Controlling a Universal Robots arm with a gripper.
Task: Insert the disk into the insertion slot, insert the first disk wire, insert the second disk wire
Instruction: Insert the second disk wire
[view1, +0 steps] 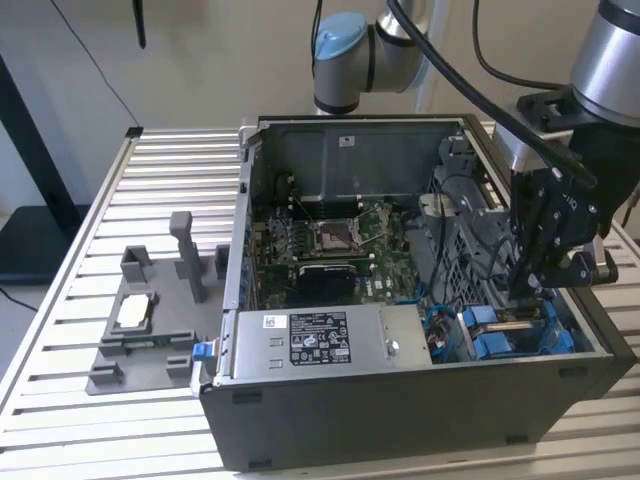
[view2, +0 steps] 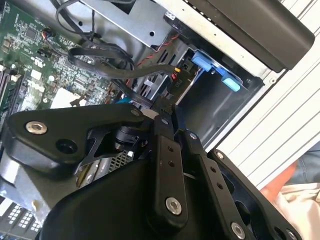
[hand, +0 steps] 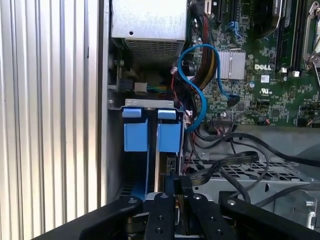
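Exterior view: my tool (view1: 527, 288) is down inside the case (view1: 400, 400) at its near corner on that view's right, over the slot (view1: 520, 335). I see the disk (hand: 152, 135) seated there, blue caddy showing. Tool fingers look pressed together.

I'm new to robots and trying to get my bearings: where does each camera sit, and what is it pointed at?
Exterior view: off the arm, above the open computer case; the arm and end effector show.
First wrist view: on the arm, facing the blue caddy tabs in the drive bay; dark end effector links show.
Second wrist view: on the arm, past the links to the motherboard.
Both wrist views share the caddy.
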